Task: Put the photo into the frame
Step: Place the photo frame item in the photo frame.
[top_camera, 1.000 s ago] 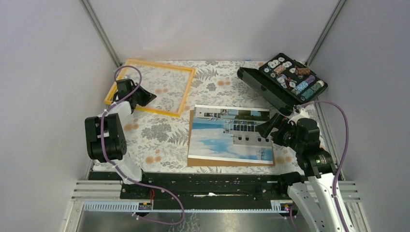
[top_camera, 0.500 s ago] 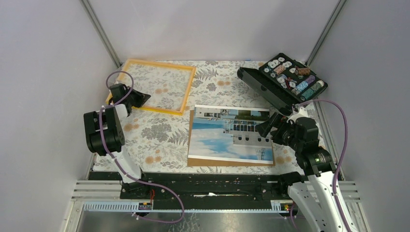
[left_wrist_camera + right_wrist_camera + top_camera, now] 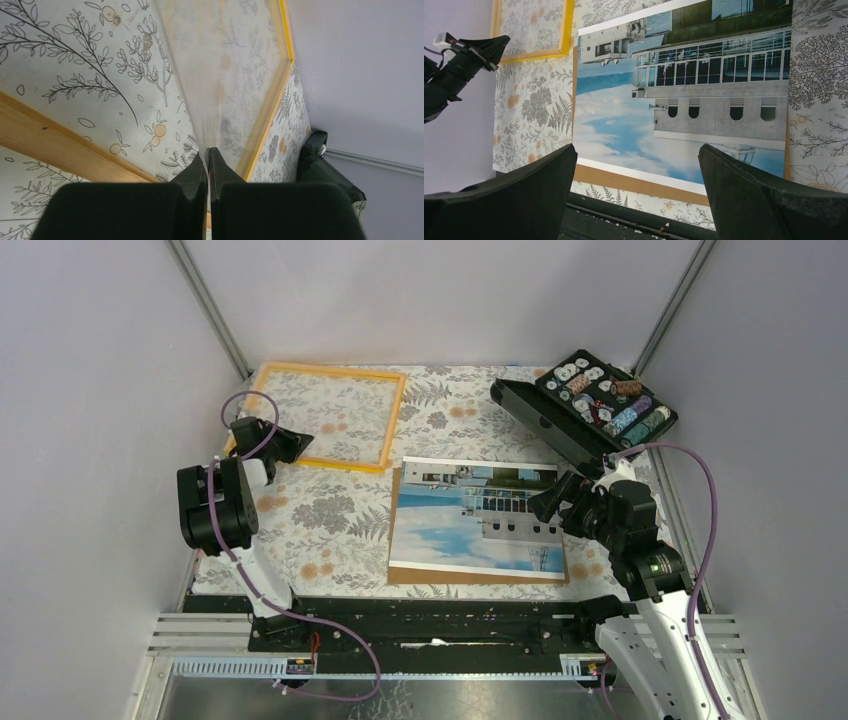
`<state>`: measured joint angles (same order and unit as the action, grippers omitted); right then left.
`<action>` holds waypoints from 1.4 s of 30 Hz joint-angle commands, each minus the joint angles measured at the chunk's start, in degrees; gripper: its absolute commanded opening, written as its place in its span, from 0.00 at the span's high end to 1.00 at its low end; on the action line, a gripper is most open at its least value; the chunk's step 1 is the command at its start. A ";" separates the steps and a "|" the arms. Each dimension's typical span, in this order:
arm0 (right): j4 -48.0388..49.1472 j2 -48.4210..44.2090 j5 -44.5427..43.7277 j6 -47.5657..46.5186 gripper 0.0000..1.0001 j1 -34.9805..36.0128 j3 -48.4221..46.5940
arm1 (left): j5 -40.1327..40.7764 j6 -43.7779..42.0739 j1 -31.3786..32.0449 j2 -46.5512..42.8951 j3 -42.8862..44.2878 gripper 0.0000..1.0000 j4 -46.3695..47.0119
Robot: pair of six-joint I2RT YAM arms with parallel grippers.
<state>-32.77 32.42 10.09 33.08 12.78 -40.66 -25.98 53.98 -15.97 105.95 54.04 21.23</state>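
Photo [image 3: 478,520] face-up, near the orange-yellow frame [image 3: 330,370]

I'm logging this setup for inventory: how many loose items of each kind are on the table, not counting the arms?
Photo: 1
Frame: 1
Clear sheet, pinched by the left gripper: 1
Black case of small round parts: 1
Brown backing board, under the photo: 1
Total: 5
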 commanded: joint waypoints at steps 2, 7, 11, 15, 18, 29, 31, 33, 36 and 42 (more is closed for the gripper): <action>2.11 0.58 -0.70 -0.88 0.00 0.67 -1.30 | 0.30 3.24 -0.09 1.49 -1.54 1.00 9.42; 2.34 0.94 -0.61 -0.56 0.00 0.67 -1.09 | 0.83 4.26 -0.14 2.23 -2.06 1.00 10.66; 2.54 1.33 -0.58 -0.24 0.00 0.57 -0.56 | 0.99 5.29 -0.04 3.04 -2.36 1.00 12.16; 2.54 1.37 0.16 0.36 0.00 0.65 -0.01 | 0.53 7.13 0.01 4.92 -2.08 1.00 13.96; 2.45 1.39 0.18 0.24 0.00 0.71 -0.02 | -0.69 7.42 0.01 6.34 -0.90 1.00 14.18; 3.06 1.55 0.16 0.32 0.00 0.67 0.14 | -1.26 6.71 0.14 7.47 0.95 0.98 9.07; 3.14 1.50 0.25 0.42 0.00 0.65 0.30 | -0.92 6.01 0.07 7.07 1.74 0.96 6.35; 3.24 1.46 0.44 0.49 0.00 0.63 0.44 | -0.40 5.36 0.08 6.82 2.68 0.91 3.50; 3.23 1.31 0.49 0.55 0.00 0.65 0.52 | 0.15 4.58 0.13 6.56 4.29 0.84 -1.39; 3.33 0.74 0.64 0.72 0.00 0.67 1.18 | 2.06 2.23 0.14 4.68 7.05 0.50 -9.64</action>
<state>-31.88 33.71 10.17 33.50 12.78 -39.83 -25.87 59.83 -15.99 112.77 57.14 18.35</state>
